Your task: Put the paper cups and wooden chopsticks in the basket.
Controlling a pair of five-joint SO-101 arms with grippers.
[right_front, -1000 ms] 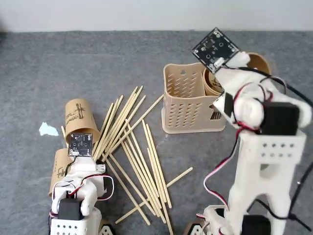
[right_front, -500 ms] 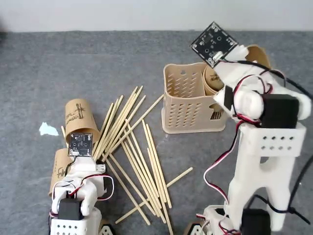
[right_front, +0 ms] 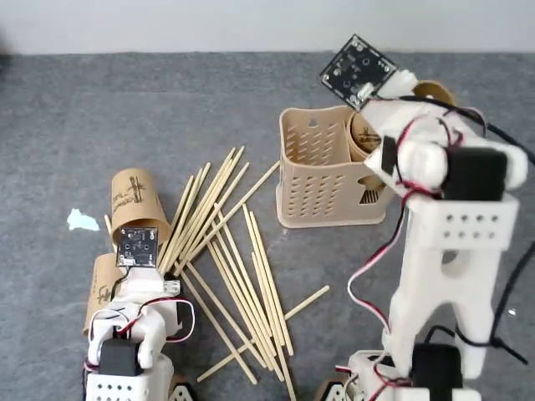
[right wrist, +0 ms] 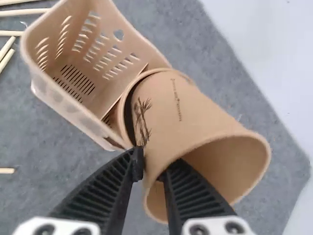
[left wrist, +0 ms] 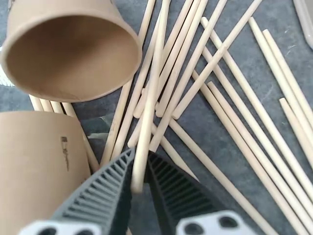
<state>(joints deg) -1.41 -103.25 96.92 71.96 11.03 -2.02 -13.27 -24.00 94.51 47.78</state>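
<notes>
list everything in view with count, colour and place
paper cups on the mat: two, brown, on their sides at the left
paper cup in the basket: one, brown, at the end nearest the right arm
held paper cup: one, brown, tilted over the basket
chopsticks: many, pale wood, scattered between the left cups and the basket
basket: one, beige, slotted, upright, centre-right
scrap: one, light blue, far left
mat: one, grey, under everything
left pincer: black, shut on a chopstick
right pincer: black, shut on the held paper cup's wall
</notes>
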